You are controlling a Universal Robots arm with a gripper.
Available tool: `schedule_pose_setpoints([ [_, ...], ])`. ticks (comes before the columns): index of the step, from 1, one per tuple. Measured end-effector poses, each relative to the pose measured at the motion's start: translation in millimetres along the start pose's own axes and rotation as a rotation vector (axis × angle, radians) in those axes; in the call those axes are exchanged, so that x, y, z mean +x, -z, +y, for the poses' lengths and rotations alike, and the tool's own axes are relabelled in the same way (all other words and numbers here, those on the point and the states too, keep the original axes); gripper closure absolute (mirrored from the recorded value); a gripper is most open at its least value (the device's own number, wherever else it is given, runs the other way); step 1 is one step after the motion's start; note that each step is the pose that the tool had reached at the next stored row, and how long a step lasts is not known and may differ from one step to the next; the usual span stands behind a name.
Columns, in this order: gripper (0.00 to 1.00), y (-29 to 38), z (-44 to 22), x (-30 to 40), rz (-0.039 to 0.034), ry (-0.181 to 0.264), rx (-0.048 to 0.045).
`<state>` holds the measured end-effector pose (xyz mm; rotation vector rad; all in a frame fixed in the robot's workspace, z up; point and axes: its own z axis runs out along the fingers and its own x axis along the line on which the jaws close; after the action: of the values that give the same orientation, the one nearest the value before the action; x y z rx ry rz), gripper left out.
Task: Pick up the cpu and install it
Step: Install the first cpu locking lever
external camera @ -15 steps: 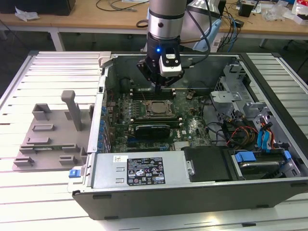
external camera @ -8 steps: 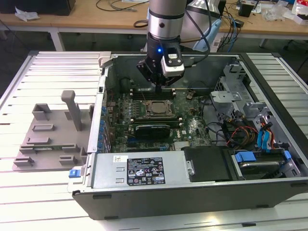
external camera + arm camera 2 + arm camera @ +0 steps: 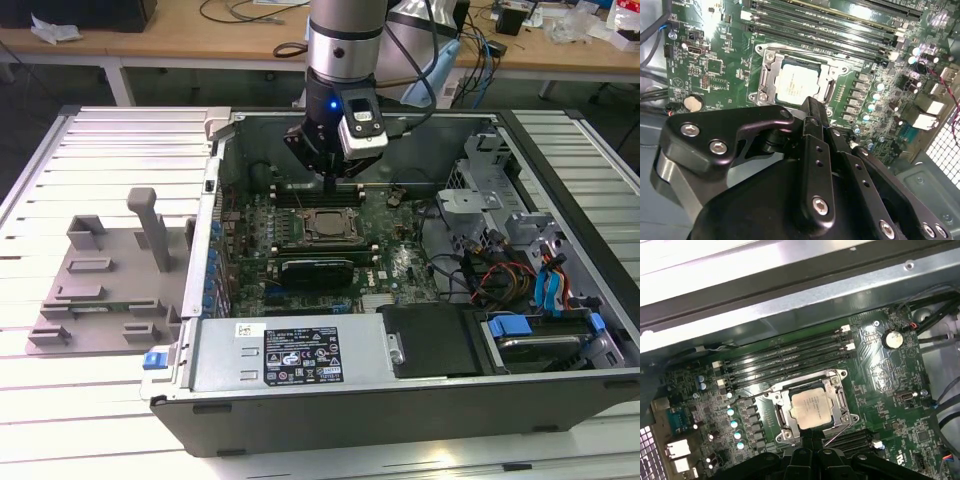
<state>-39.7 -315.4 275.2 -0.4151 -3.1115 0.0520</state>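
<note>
Inside the socket frame [image 3: 812, 407] lay one cpu [image 3: 811, 408] (silver top up), at the motherboard's [image 3: 715, 70] centre; one gripper [image 3: 338, 178] hovered just above at twelve o'clock, its grip shut and empty.

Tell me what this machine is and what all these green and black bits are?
This is a robot arm reaching into an open computer case that lies on a table. One picture is taken from outside; the other two come from cameras riding on the arm's wrist. The black claw at the arm's end is its gripper. The green board is the computer's main board, covered in tiny parts. The shiny silver square is the cpu, the computer's brain chip. It already sits in its metal socket frame, as both wrist views show. The gripper hovers just above it and is not holding anything I can see.
</note>
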Motion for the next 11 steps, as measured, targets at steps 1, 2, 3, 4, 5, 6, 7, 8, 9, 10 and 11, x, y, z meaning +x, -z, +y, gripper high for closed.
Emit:
schedule_pose_setpoints([
  [1,0.89,0.0,0.0,0.0,-0.0005,0.015,0.0],
  [2,0.89,0.0,0.0,0.0,-0.001,0.03,-0.0001],
  [3,0.89,0.0,0.0,0.0,-0.0014,0.043,-0.0001],
  [4,0.89,0.0,0.0,0.0,-0.0018,0.054,-0.0002],
  [5,0.89,0.0,0.0,0.0,-0.0027,0.08,-0.0002],
  [6,0.89,0.0,0.0,0.0,-0.0034,0.102,-0.0003],
  [7,0.89,0.0,0.0,0.0,-0.0038,0.115,-0.0003],
  [8,0.89,0.0,0.0,0.0,-0.0043,0.128,-0.0003],
  [9,0.89,0.0,0.0,0.0,-0.0045,0.135,-0.0004],
  [10,0.89,0.0,0.0,0.0,-0.0049,0.148,-0.0003],
  [11,0.89,0.0,0.0,0.0,-0.0055,0.166,-0.0004],
])
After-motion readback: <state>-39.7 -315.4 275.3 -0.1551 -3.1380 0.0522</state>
